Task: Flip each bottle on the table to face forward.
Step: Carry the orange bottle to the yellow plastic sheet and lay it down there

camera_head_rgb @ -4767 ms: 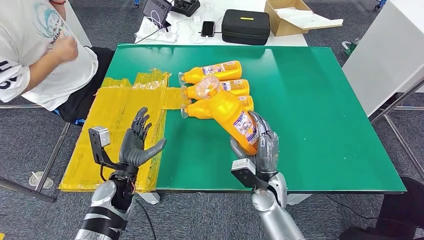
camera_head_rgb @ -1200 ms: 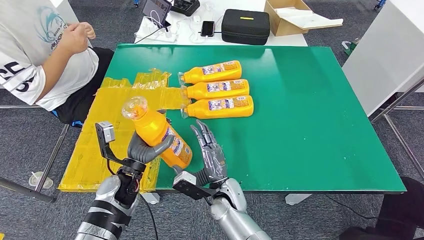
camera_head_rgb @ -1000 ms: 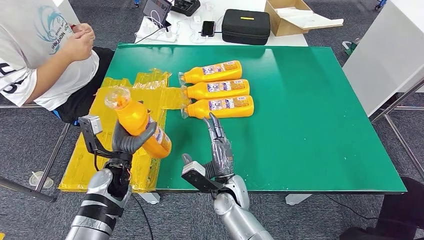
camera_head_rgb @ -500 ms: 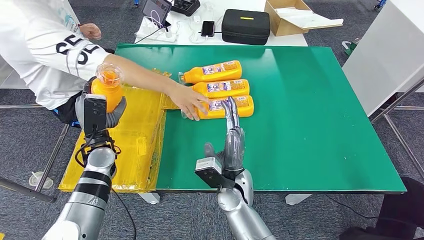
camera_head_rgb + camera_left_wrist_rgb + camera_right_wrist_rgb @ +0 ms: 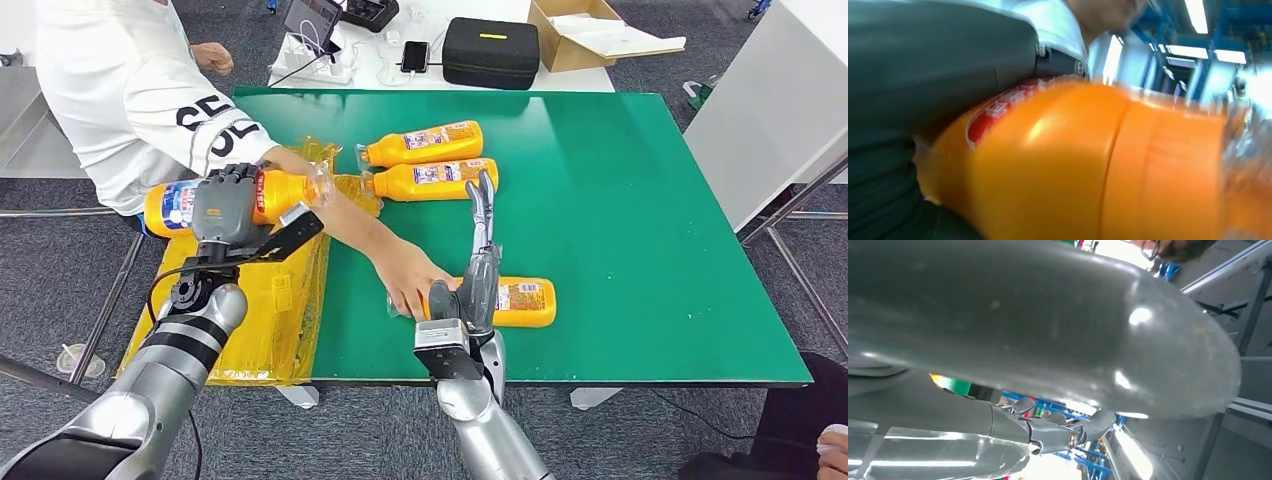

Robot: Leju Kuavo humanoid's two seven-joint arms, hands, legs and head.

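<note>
Green table (image 5: 640, 200), left robot hand (image 5: 228, 205) gripping bottle (image 5: 180, 203) sideways, right robot hand (image 5: 478, 270) seemingly outstretched.

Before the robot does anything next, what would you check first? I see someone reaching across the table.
1. Person's arm out of the way: not ok; it reaches across the green table, hand on the near bottle.
2. Left robot hand grips its bottle firmly: ok; fingers wrap round it, held off the table's left side.
3. Right robot hand free: ok; fingers straight, holding nothing.
4. Right robot hand apart from the person's hand: not ok; they are very close.
5. Two far bottles lying label up: ok.
6. Near bottle label up: ok.
</note>
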